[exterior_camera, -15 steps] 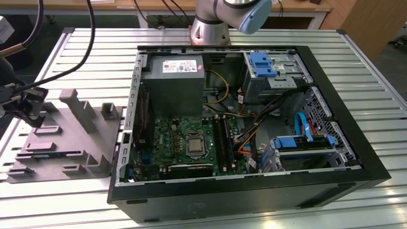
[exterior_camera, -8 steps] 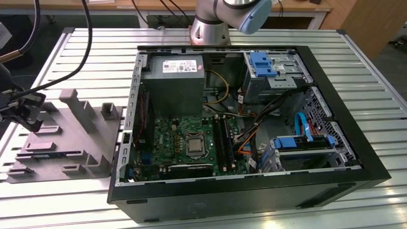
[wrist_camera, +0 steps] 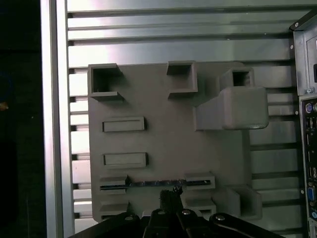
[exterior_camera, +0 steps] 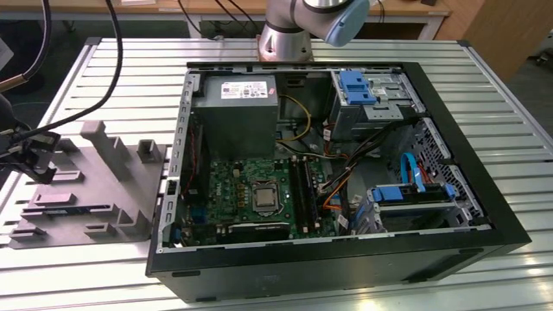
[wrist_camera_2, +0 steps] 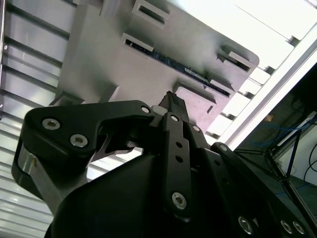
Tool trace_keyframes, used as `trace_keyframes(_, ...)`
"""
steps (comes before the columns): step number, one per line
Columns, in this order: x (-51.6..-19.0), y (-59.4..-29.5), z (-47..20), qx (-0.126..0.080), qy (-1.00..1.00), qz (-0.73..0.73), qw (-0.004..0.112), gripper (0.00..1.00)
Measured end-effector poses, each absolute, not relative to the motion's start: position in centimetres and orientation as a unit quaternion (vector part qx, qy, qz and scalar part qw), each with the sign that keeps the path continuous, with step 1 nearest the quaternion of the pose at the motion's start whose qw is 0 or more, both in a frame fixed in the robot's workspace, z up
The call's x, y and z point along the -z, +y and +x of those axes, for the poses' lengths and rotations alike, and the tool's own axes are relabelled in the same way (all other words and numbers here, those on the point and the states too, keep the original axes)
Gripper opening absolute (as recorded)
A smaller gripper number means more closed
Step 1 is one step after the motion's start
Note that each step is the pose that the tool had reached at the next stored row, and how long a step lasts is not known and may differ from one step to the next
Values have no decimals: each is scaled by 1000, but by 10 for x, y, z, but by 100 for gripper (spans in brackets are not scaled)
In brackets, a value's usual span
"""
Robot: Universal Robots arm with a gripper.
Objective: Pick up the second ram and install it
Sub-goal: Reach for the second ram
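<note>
At the exterior view's left, the gripper (exterior_camera: 41,172), fingers (wrist_camera_2: 171,108) closed and empty, is hovering just beside the second ram (wrist_camera: 148,183), sitting ungrasped in its gray fixture (wrist_camera: 168,144).

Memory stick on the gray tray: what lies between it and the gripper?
Only bare gray tray, as the second wrist view shows: the gripper hangs above the tray close to the memory stick, with nothing else between them.

Hand (wrist_camera_2: 171,100) near second ram (wrist_camera_2: 154,55) in grey holder (wrist_camera_2: 99,64).
</note>
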State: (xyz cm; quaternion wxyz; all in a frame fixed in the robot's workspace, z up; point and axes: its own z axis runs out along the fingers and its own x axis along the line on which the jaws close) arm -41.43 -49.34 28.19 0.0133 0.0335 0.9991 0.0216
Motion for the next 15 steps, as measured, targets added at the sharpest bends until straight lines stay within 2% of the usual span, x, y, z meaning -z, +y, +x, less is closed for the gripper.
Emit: trace_keyframes(15, -274, -498, -414, -22, 999, 33, 13, 11)
